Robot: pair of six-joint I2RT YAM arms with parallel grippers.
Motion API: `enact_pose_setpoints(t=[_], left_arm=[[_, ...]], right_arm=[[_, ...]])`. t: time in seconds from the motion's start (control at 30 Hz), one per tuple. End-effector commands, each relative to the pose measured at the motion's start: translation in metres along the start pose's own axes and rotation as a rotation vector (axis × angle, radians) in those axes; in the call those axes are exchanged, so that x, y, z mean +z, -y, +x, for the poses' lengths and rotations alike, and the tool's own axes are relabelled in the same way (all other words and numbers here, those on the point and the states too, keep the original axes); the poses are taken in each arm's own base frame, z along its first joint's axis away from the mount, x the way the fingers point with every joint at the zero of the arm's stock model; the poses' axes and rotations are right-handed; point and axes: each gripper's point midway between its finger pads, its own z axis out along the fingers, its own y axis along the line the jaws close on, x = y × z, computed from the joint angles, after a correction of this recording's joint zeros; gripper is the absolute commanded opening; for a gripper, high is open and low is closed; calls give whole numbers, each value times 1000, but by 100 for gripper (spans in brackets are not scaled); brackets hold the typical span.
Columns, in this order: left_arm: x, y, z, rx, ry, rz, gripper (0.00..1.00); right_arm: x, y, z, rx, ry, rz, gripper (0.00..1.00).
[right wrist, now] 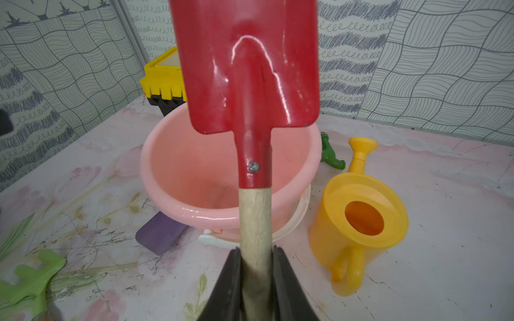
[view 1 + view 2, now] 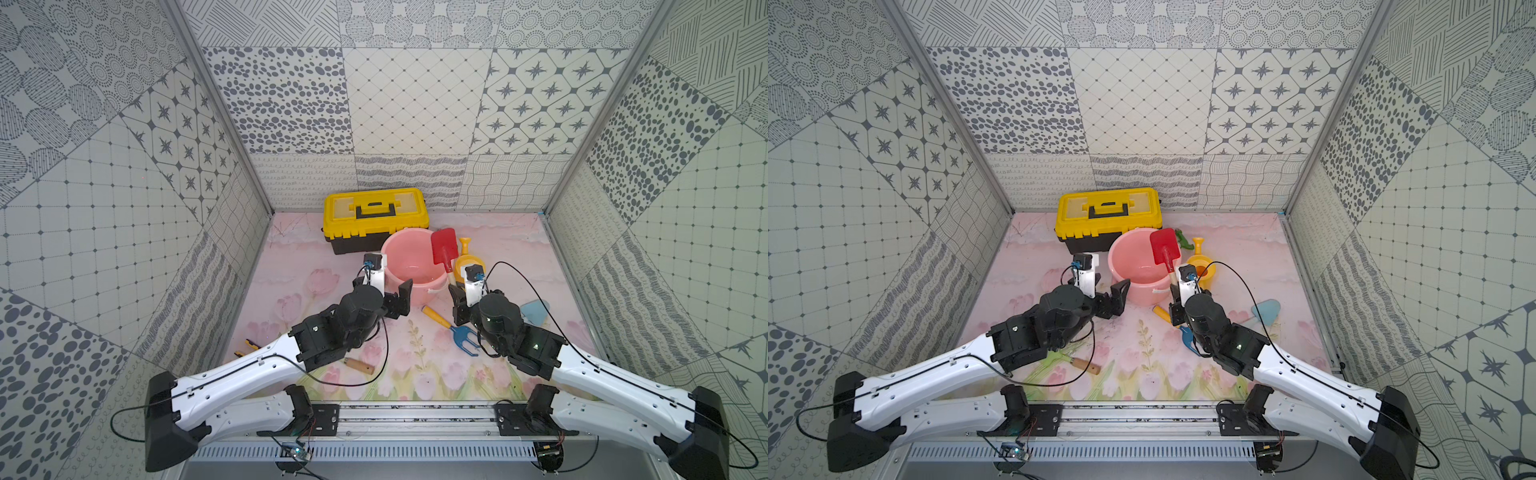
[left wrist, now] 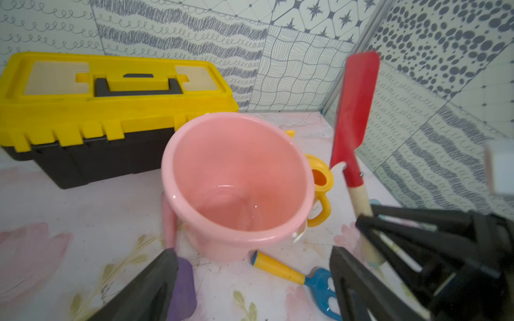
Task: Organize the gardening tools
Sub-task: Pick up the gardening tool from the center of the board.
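Note:
My right gripper (image 1: 256, 250) is shut on the wooden handle of the red spade (image 2: 444, 245), held blade-up just right of the pink bucket (image 2: 405, 266). At the bucket's front left, my left gripper (image 3: 251, 255) is open, with the purple scoop (image 3: 183, 289) lying on the mat well below it. The blue fork with the yellow handle (image 2: 461, 334) lies in front of the bucket. The yellow watering can (image 1: 358, 222) stands to the bucket's right. The pale-blue trowel (image 2: 1264, 311) lies farther right. The green rake (image 2: 1077, 362) lies under my left arm.
A shut yellow-and-black toolbox (image 2: 374, 216) stands against the back wall behind the bucket. Yellow-and-black pliers (image 2: 249, 347) lie near the left wall. A dark green piece (image 1: 332, 155) lies behind the bucket. Patterned walls close in three sides of the mat.

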Motion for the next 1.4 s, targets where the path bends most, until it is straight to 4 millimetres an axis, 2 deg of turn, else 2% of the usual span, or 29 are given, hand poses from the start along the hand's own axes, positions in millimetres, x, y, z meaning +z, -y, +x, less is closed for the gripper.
enact_pose_setpoints(t=[0.0, 0.1, 0.27, 0.4, 0.5, 0.57, 0.6, 0.73, 0.83, 0.97, 1.0, 1.03, 1.07, 1.2, 1.23, 1.37], left_arm=[[23, 55, -17, -29, -103, 256, 81], [36, 69, -29, -8, -108, 287, 73], [44, 84, -47, 3, -104, 318, 60], [53, 83, -51, 4, -120, 301, 58], [60, 76, -51, -2, -131, 277, 50], [64, 70, -51, -12, -134, 261, 48], [65, 66, -51, -20, -136, 251, 45], [66, 61, -52, -31, -136, 248, 15], [66, 61, -52, -30, -134, 249, 1], [66, 62, -52, -35, -132, 257, 0], [66, 61, -53, -32, -130, 257, 0], [65, 60, -55, -29, -122, 251, 0], [64, 59, -58, -25, -112, 245, 0], [59, 51, -78, -29, -65, 221, 0], [58, 48, -84, -33, -53, 217, 0], [51, 41, -110, 4, 12, 198, 0]], right_arm=[[-2, -5, -18, -14, 71, 5, 9], [-4, -8, -16, -10, 62, -11, 9], [-8, -11, -19, -1, 65, -36, 9], [-14, -12, -23, 4, 78, -53, 9], [-15, -13, -23, 4, 80, -59, 9], [-14, -14, -23, 3, 79, -61, 9], [-15, -14, -23, 2, 79, -61, 9], [-14, -14, -22, 1, 79, -60, 9], [-14, -15, -22, 0, 79, -60, 9], [-15, -15, -23, 2, 82, -63, 11], [-15, -14, -23, 2, 83, -61, 18], [-15, -13, -24, 5, 86, -56, 38], [-15, -11, -24, 6, 86, -48, 51], [-18, -4, -25, 31, 97, -16, 93], [-19, -2, -26, 38, 102, -12, 96], [-21, 2, -28, 48, 111, 6, 97]])
